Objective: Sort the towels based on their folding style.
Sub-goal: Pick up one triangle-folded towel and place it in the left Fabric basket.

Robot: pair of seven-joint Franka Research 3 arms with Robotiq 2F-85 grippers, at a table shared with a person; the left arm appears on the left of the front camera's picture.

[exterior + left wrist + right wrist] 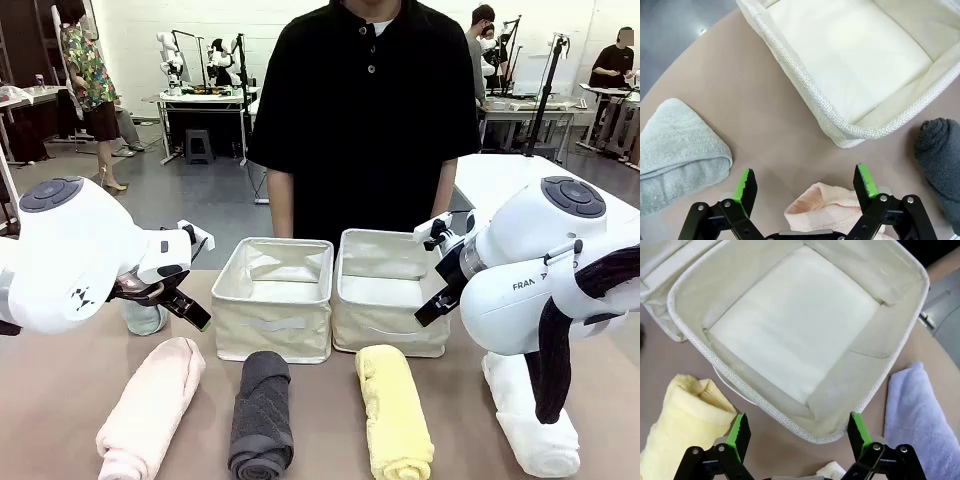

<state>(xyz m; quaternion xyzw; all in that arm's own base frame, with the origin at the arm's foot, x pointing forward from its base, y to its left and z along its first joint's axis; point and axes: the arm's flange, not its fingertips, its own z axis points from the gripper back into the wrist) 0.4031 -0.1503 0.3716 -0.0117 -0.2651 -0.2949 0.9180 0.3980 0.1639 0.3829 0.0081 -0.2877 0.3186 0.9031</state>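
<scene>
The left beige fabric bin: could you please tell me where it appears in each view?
Front view: the left beige fabric bin stands centre-left.
Left wrist view: upper right.
Right wrist view: top-left corner.
Shared landmark: the dark grey rolled terry towel lies before it in the front and left wrist views.

Research lab, workbenches [200, 98], tripod stand [547, 90], grey floor [200, 195]
</scene>
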